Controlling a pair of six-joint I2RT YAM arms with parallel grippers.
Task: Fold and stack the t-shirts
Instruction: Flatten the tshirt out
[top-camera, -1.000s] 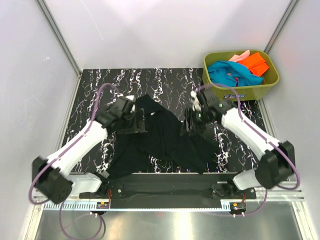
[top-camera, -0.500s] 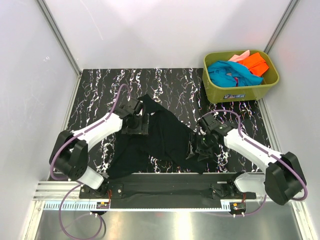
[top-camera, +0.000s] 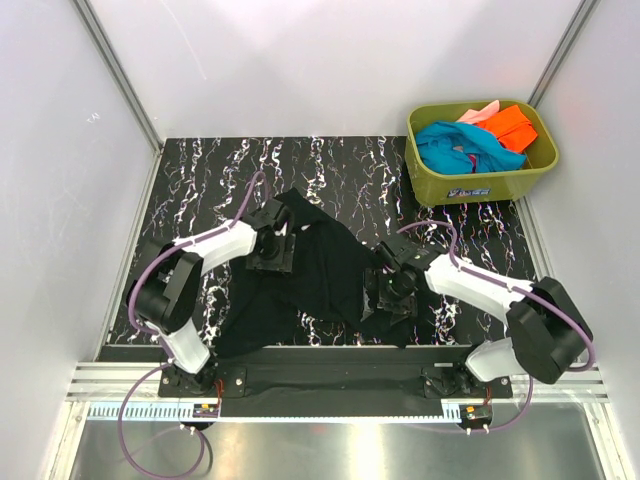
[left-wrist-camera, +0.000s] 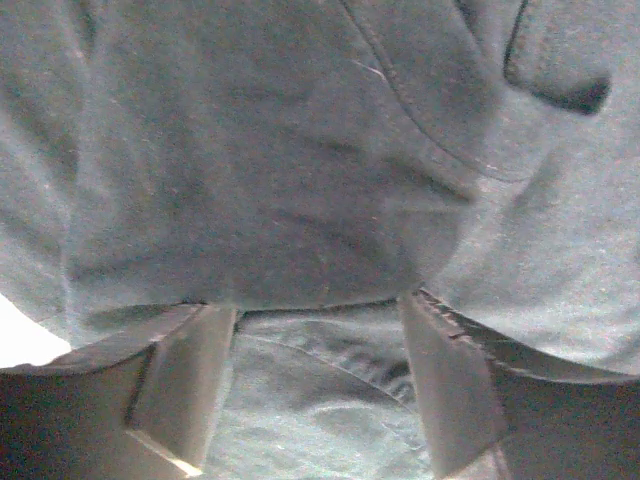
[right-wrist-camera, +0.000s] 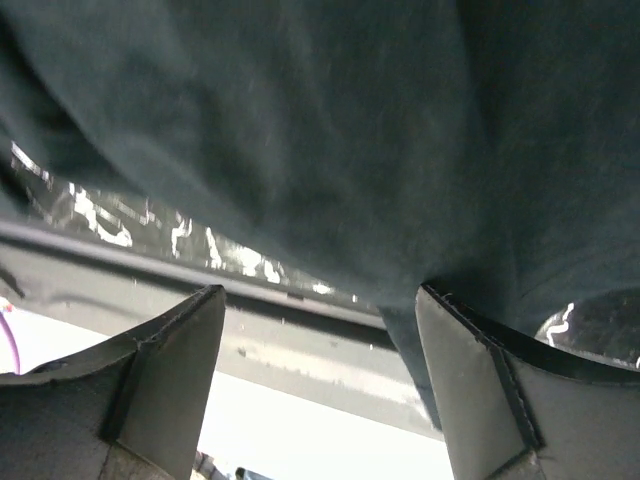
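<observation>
We see the black t-shirt (top-camera: 325, 265) lying rumpled on the surface (top-camera: 340, 165), toward its near edge | left gripper (left-wrist-camera: 318, 380) — jaws apart, low over its far-left cloth | right gripper (right-wrist-camera: 320, 360) — jaws apart at its near-right edge | teal t-shirt (top-camera: 450, 145), orange t-shirt (top-camera: 512, 125), pink t-shirt (top-camera: 480, 112) in the tub (top-camera: 480, 182)

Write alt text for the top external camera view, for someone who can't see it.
A black t-shirt lies rumpled on a black marbled table, with the left gripper and right gripper low over its two sides, jaws open. At the far right corner, an olive-green tub holds a teal shirt, an orange shirt and a pink shirt.
</observation>
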